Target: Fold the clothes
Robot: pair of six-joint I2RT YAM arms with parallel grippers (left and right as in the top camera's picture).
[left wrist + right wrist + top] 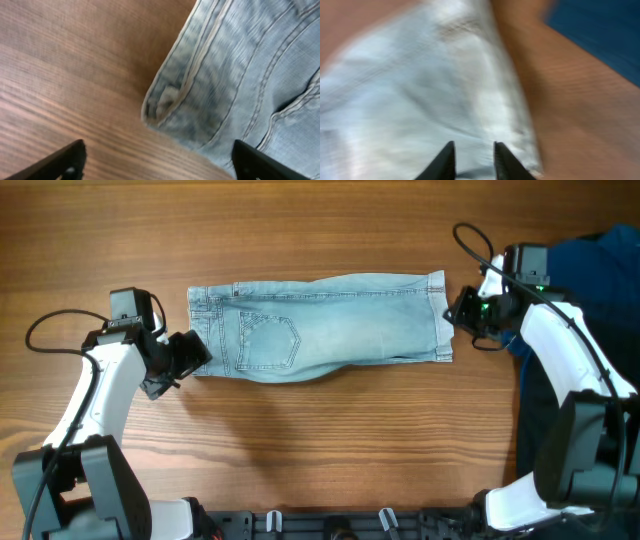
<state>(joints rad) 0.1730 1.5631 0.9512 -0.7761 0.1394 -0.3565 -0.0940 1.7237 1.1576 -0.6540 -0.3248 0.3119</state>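
Overhead: shorts point(320, 330) flat on desk point(320, 455). Left jaws wide open beside waistband corner point(162, 102). Right jaws just a little apart above leg hem point(442, 315).

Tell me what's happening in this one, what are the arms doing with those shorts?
Two robot arms are working on pale denim shorts, which lie flat on the wooden table, doubled lengthwise, waistband toward the left arm, hems toward the right arm. The left arm's jaws are spread wide at the waistband's near corner, gripping nothing. The right arm's jaws sit narrowly apart over the hem end; the blurred view does not show whether they hold fabric. No crosswise fold yet.
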